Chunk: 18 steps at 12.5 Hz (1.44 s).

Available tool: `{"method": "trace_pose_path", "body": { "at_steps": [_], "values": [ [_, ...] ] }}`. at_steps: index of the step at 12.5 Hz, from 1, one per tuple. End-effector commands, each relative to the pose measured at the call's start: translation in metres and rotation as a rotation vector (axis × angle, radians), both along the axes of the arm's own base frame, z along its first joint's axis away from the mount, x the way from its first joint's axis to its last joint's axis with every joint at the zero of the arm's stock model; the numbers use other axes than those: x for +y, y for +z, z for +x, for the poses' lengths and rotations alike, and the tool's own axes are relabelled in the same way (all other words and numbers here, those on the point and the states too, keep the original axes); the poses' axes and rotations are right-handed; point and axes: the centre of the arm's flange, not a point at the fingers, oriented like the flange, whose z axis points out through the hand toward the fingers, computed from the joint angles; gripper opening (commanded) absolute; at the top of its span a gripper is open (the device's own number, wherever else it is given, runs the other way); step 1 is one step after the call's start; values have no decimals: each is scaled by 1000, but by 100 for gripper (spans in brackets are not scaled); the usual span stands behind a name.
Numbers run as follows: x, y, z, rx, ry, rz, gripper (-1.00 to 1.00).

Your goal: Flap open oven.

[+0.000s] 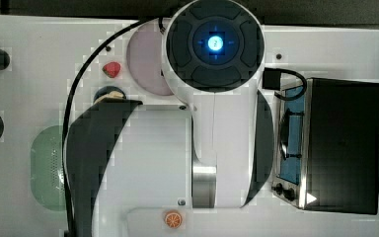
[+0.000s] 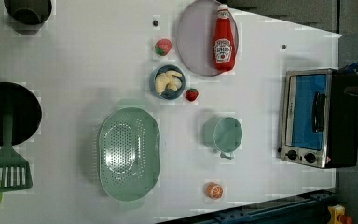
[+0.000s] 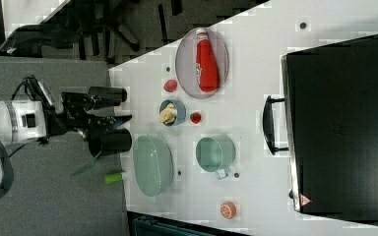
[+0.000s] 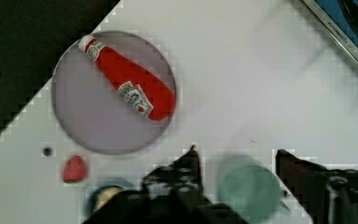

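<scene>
- Nearest the wrist camera, one gripper (image 4: 235, 161) hung with its two fingers spread wide, holding nothing, above the table (image 2: 74, 70).
- One black pan (image 2: 9, 114) sat at nine o'clock in the left view, one green spatula (image 2: 7, 172) below it.
- One green colander (image 2: 129, 154) lay near centre.
- Two strawberries (image 2: 163, 47) were counted, and one bowl (image 2: 168, 82) between them.
- One ketchup bottle (image 2: 223, 39) lay on one plate (image 2: 193, 42) at twelve o'clock.
- One green cup (image 2: 223, 134) and one orange half (image 2: 214, 190) followed.
- One oven (image 2: 319, 119) stood at three o'clock, door shut.
</scene>
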Motion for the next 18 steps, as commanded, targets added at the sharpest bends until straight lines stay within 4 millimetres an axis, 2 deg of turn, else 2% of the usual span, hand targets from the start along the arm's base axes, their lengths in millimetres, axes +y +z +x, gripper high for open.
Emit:
{"method": "trace_pose_path", "body": {
  "at_steps": [1,3,5,6,12,13,15,18],
  "values": [
    [-41,46,-153,46,-199,30,58],
    [-41,46,-153,46,-199,30,100],
    [-41,46,-153,47,-199,30,100],
    [-41,46,-153,46,-199,30,90],
    [-48,42,-153,55,-212,33,-55],
    [-51,37,-151,63,-217,34,-65],
    [-65,17,-143,73,-148,22,-65],
    [-103,-27,-126,77,141,-17,-65]
  ]
}}
